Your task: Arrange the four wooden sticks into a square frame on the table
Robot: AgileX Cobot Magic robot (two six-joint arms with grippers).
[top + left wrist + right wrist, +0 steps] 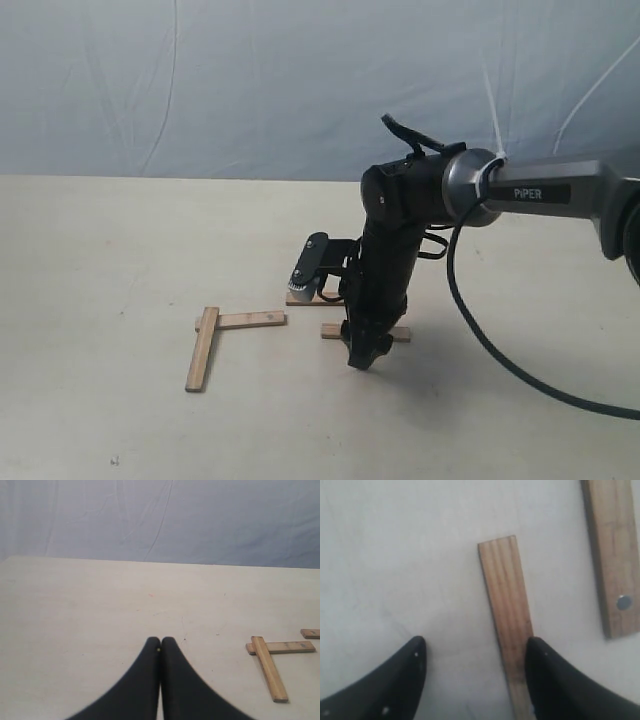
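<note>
One stick [507,610] lies under my spread right gripper [475,642], not yet pinched.
Its jaws stand wide apart and low over the table [100,240]. One finger [555,680] sits at the stick's long edge, though I cannot tell if it touches, and the other is well off to the opposite side, so I am off-centre. I judge the stick light, stiff and thin, apt to skate on the smooth top if shoved. I would take it across its narrow width, near mid-length, so it cannot swing. A second stick [612,555], with a dark dot near its end, lies near it, not touching. Toward the table's left edge two more sticks [208,321] overlap in a T, well clear of the far edge. My left gripper [160,642] is pressed together, holding nothing, with the T off to one side.
</note>
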